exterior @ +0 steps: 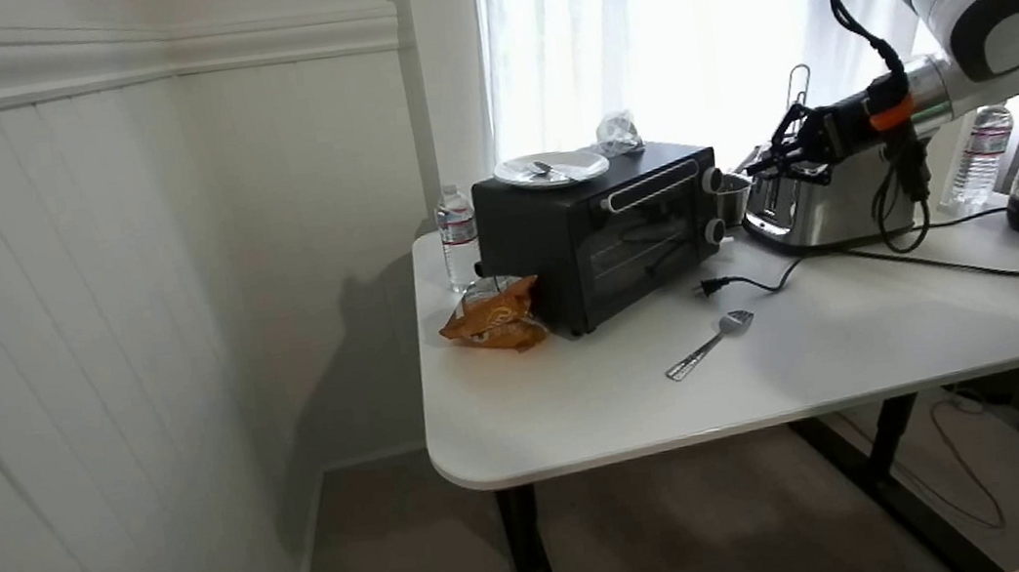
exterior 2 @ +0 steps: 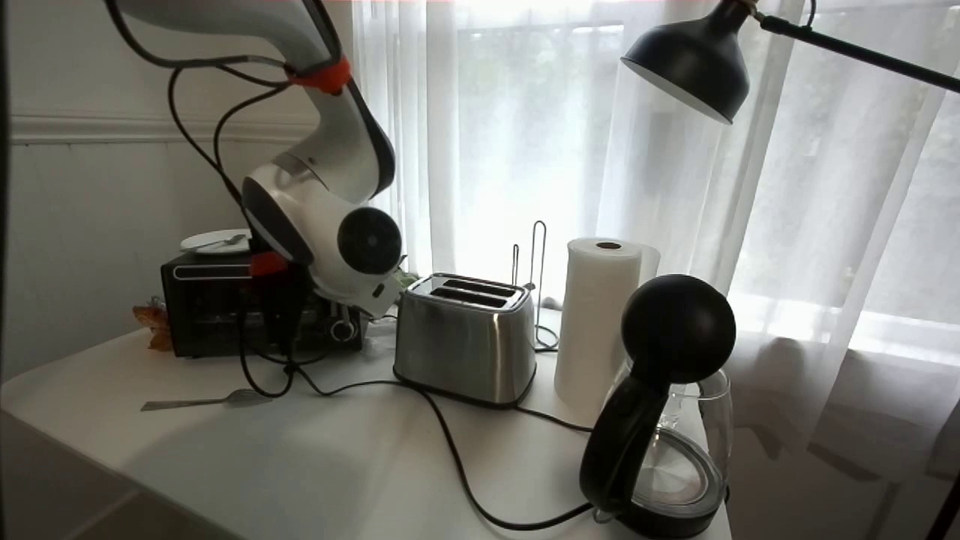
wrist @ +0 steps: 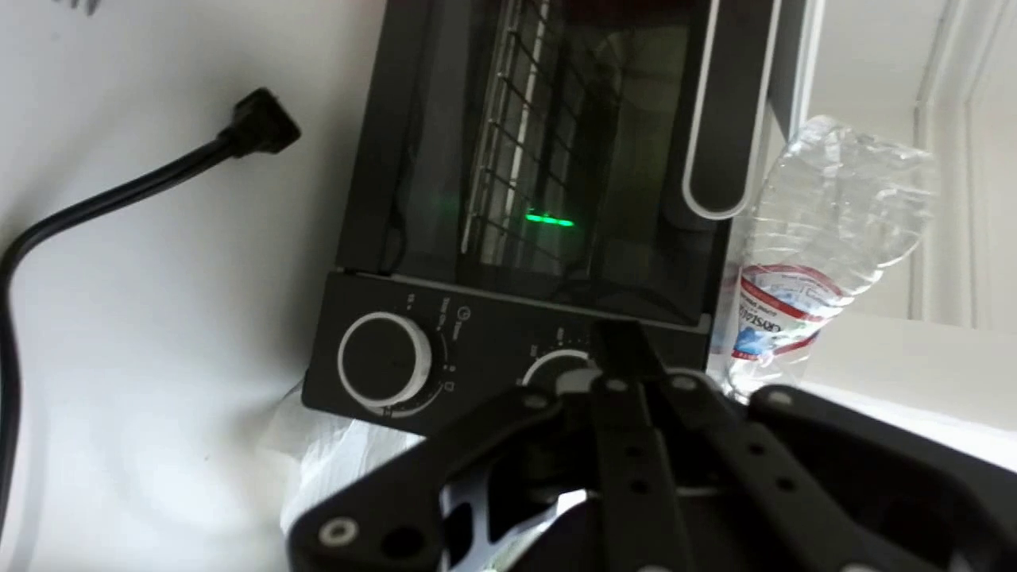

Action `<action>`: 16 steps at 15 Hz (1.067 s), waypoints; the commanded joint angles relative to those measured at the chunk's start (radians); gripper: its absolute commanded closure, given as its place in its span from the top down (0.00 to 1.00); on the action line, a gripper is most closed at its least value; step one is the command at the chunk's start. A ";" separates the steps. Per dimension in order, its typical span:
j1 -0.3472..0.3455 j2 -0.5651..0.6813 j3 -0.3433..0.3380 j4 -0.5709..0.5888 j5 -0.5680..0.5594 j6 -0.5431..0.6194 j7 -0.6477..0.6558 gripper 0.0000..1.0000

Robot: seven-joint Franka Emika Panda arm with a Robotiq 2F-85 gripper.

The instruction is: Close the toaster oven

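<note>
Hanging in the air close to the knob end of the toaster oven (exterior: 575,248), the jaws are pressed together, as the wrist view shows. In an exterior view there is a small gap between their tips and the oven, and the shiny slot toaster (exterior: 839,211) is seen partly behind them. From the wrist, one round knob (wrist: 384,359) is seen whole, while another is partly covered by the jaws. The glass door (exterior: 638,254) of the oven is upright and looks closed, with a silver-edged handle (wrist: 731,111) along its upper side. The oven stands on the white surface (exterior: 574,405), between a water bottle (exterior: 459,238) and the slot toaster. On the oven's top there are a plate (exterior: 587,163) with a piece of cutlery (exterior: 545,168), and also a clear, crumpled object (exterior: 618,134). An orange bag (exterior: 499,317) lies just beside its side wall; I cannot tell if they touch. In front of the oven lie a fork (exterior: 709,345) and a black plug (exterior: 714,286). Beyond the slot toaster stand a paper roll (exterior 2: 600,330) and a glass kettle (exterior 2: 637,409), and a black lamp (exterior 2: 697,64) hangs before a white curtain (exterior 2: 675,202).
</note>
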 commanded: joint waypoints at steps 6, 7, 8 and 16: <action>0.013 -0.278 0.068 -0.175 -0.640 0.255 0.308 0.55; 0.010 -0.299 0.078 -0.197 -0.723 0.254 0.344 0.63; 0.008 -0.318 0.088 -0.219 -0.805 0.249 0.380 0.69; 0.021 -0.344 0.078 -0.243 -1.254 0.137 0.595 1.00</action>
